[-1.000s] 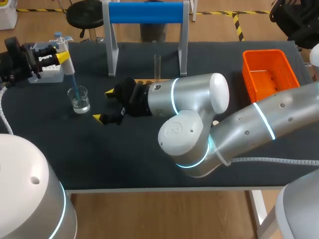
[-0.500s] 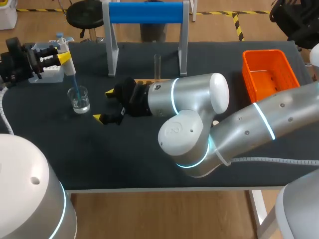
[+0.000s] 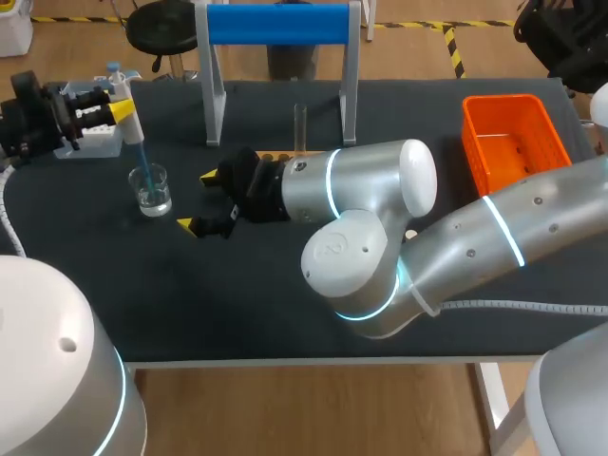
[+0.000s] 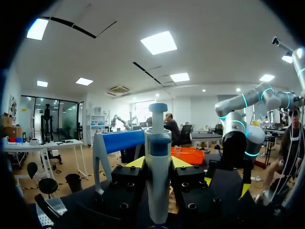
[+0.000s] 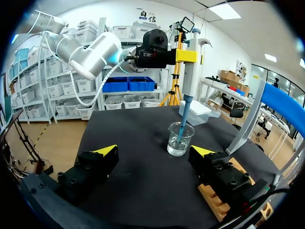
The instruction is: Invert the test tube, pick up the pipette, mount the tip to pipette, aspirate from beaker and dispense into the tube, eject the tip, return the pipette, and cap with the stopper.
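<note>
At far left, my left gripper (image 3: 120, 110) clenches the pipette (image 3: 133, 129) tip-down in the beaker (image 3: 152, 190), placed to draw liquid. Just beside it, my right gripper (image 3: 201, 201) hangs released and empty. Behind, the test tube (image 3: 300, 123) stands upright, awaiting its dose.

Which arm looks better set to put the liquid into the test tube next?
Left, probably: the left end effector grips the pipette, whose tip is in the beaker. The right end effector is open and empty.

No visible change since earlier frames: pipette (image 3: 126, 114), beaker (image 3: 152, 192) unmoved.
</note>
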Robot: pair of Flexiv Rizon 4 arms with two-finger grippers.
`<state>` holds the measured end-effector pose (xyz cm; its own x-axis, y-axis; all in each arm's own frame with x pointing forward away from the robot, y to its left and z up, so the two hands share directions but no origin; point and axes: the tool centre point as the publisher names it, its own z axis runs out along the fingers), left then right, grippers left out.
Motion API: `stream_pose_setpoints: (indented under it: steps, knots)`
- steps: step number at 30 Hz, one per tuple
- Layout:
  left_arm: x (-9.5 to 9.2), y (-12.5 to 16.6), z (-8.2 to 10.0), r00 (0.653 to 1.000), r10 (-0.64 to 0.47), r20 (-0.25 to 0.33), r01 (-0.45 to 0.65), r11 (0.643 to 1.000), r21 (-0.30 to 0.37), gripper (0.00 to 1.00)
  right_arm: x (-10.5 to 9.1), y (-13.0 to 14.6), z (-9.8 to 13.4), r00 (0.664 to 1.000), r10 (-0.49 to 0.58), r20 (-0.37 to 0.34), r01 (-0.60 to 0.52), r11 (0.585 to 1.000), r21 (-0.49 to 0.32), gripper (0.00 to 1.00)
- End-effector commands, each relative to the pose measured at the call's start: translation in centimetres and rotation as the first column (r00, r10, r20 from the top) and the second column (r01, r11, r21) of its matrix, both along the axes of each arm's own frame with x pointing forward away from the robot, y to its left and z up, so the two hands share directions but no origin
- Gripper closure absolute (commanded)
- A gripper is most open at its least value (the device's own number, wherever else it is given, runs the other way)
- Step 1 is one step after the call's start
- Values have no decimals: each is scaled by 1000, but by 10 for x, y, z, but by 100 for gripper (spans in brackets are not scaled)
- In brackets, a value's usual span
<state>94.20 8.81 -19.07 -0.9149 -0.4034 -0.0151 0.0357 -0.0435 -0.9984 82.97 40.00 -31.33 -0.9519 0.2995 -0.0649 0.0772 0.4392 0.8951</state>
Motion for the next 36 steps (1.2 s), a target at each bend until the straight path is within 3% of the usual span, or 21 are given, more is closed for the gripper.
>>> stream_pose_setpoints:
  steps: [1,8,14,25,36]
  knots:
    - [0,0,0,1000,-1,-1,1,1000,1,100,0,-1,1,1000,2,-3,-2,1000,-3,0]
    - [0,0,0,1000,-1,-1,1,1000,1,100,0,-2,3,1000,3,-2,-3,1000,-4,0]
    - [0,0,0,1000,-1,-1,1,1000,1,100,-1,-10,22,999,34,15,-34,999,0,0]
    - [0,0,0,1000,-1,-1,1,1000,1,100,-1,-33,74,986,168,4,-168,985,37,0]
    - [0,0,0,1000,-1,-1,1,1000,1,100,4,-40,153,944,328,38,-331,935,125,0]
